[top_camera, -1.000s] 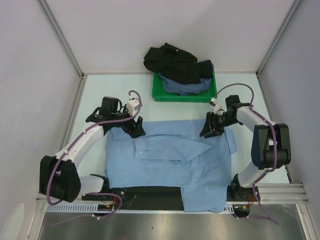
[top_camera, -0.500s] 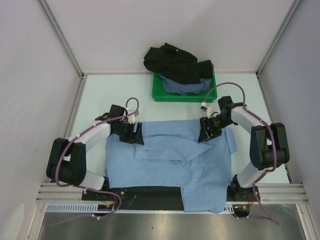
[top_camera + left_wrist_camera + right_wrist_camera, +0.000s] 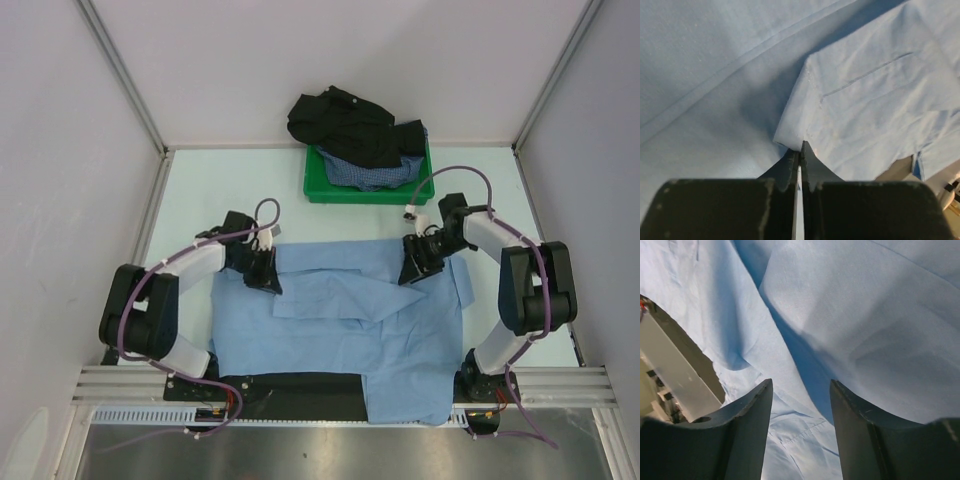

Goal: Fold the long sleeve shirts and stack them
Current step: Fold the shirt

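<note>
Shirt under work: the light blue shirt (image 3: 340,340) lay spread on the table (image 3: 190,190), on the near side of the green tray (image 3: 320,192). Its far edge ran side to side, roughly parallel with the tray's near wall, and one sleeve lay folded across the body. The black shirt (image 3: 340,120) and the dark-blue checked shirt (image 3: 365,172) lay heaped in the tray, the black one spilling over its far rim.

The left gripper (image 3: 262,272) sat at the left end of that folded sleeve, out beyond the tray's left side. Its jaws were closed to a sliver on a fold of the blue cloth. The right gripper (image 3: 415,265) sat over the sleeve's right part, near of the shirt's far edge. Its jaws stood apart, with cloth beneath and between them but not pinched.

Judgement: the coming fold was of that sleeve, each arm nearest its own end. Only the left had a hold. Lifting before the right closed would likely skew the fold.
</note>
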Robot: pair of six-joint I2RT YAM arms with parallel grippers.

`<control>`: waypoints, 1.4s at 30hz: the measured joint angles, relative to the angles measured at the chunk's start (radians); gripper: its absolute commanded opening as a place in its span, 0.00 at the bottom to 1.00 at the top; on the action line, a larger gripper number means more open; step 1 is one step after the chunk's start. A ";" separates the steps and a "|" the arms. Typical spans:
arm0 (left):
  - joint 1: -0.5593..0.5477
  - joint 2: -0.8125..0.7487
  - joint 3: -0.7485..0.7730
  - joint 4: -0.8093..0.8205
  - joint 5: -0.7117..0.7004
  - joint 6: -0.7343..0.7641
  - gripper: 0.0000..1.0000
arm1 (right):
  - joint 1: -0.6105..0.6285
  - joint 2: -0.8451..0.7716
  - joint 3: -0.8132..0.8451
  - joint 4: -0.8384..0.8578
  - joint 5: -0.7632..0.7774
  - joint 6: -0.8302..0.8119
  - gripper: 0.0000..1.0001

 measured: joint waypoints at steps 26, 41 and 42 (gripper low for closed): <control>-1.009 -0.081 0.981 -0.421 -0.440 0.987 0.00 | -0.545 -0.116 0.177 -0.300 -0.303 -0.256 0.56; -1.324 0.042 0.922 -0.348 -0.628 1.086 0.06 | -0.472 -0.152 0.215 -0.380 -0.283 -0.360 0.50; -1.336 0.062 0.919 -0.352 -0.639 1.093 0.03 | -0.468 -0.156 0.215 -0.380 -0.280 -0.363 0.49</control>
